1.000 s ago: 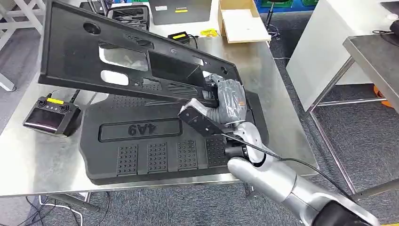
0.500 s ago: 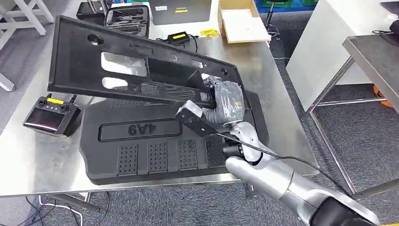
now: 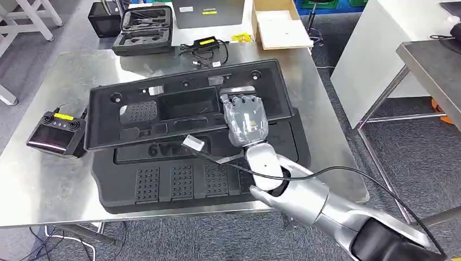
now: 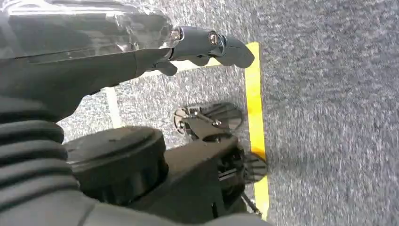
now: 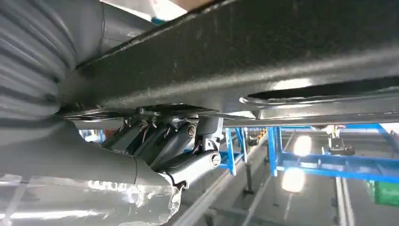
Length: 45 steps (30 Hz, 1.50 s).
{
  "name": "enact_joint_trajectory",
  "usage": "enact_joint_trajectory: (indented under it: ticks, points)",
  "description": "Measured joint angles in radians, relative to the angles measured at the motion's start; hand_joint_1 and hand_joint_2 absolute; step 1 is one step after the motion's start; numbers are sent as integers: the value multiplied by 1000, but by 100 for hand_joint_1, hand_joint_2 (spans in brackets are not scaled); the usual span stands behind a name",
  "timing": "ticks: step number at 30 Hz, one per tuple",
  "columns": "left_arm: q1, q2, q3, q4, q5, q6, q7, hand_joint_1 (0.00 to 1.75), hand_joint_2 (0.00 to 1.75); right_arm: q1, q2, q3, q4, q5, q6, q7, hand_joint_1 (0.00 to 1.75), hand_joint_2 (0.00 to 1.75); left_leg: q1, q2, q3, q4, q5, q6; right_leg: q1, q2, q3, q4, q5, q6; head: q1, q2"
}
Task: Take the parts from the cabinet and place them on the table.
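Note:
A long black panel [image 3: 163, 109] with several cut-outs is held up above the steel table [image 3: 49, 179]. It is held above a larger black moulded part [image 3: 179, 182] marked 4A9. My right hand [image 3: 247, 117] grips the panel's right end, fingers [image 3: 242, 100] closed on it. In the right wrist view the dark fingers [image 5: 174, 141] touch the panel's edge [image 5: 263, 61]. My left hand [image 4: 207, 44] hangs over grey carpet and holds nothing.
A black remote controller [image 3: 54, 133] sits at the table's left edge, close to the panel's left end. A charger [image 3: 205, 44] lies on the far side, with an open black case [image 3: 144, 27] and a cardboard box [image 3: 280, 24] behind it. Another table [image 3: 435, 60] stands to the right.
The panel has gone from steeply tilted, its left end high, to being held more level above the lower part. My right hand has turned and still grips it.

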Motion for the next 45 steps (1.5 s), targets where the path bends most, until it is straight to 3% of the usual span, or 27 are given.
enact_joint_trajectory:
  ticks: [6, 13, 20, 24, 30, 37, 45]
  points:
    - [7, 0, 0, -10, 11, 5, -2, 0, 0, 0, 11, 17, 17, 12, 85, 7, 175, 175, 0, 0, 0, 0, 0, 0, 0, 0, 0, 0, 0, 0, 0, 0]
    - [11, 0, 0, -18, 33, 4, -2, 0, 0, 0, 37, 46, 50, -92, 227, 13, 175, 175, 0, 0, 0, 0, 0, 0, 0, 0, 0, -1, 0, 0, 0, 0]
    - [12, 0, 0, -21, 39, 4, -2, 0, 0, 0, 51, 71, 76, -109, 246, 13, 175, 175, 0, 0, 0, 0, 0, 0, 0, 0, 0, 0, 0, 0, 0, 0]
    - [13, 0, 0, -22, 43, 1, 0, 0, 0, 0, 58, 77, 91, -199, 277, 19, 175, 175, 0, 0, 0, 0, 0, 0, 0, 0, 0, -1, 0, 0, 0, 0]
    - [15, 0, 0, -22, 51, -2, 8, 0, 0, -5, 69, 68, 113, -303, 270, 21, 175, 175, 0, 0, 0, 0, 0, 0, 0, 0, 0, -1, 0, 0, 0, 0]
    - [11, 0, 0, -22, 47, -11, 23, 0, 0, -28, 91, 50, 152, -451, 174, 21, 175, 175, 0, 0, 1, 0, 0, 0, 0, 0, 0, -1, 0, 0, 0, 0]
    - [8, 0, -1, -22, 37, -20, 40, 0, 0, -51, 111, 22, 201, -488, 86, 21, 175, 175, 0, 0, 1, 0, 0, 0, 0, 0, 0, -1, 0, 0, 0, 0]
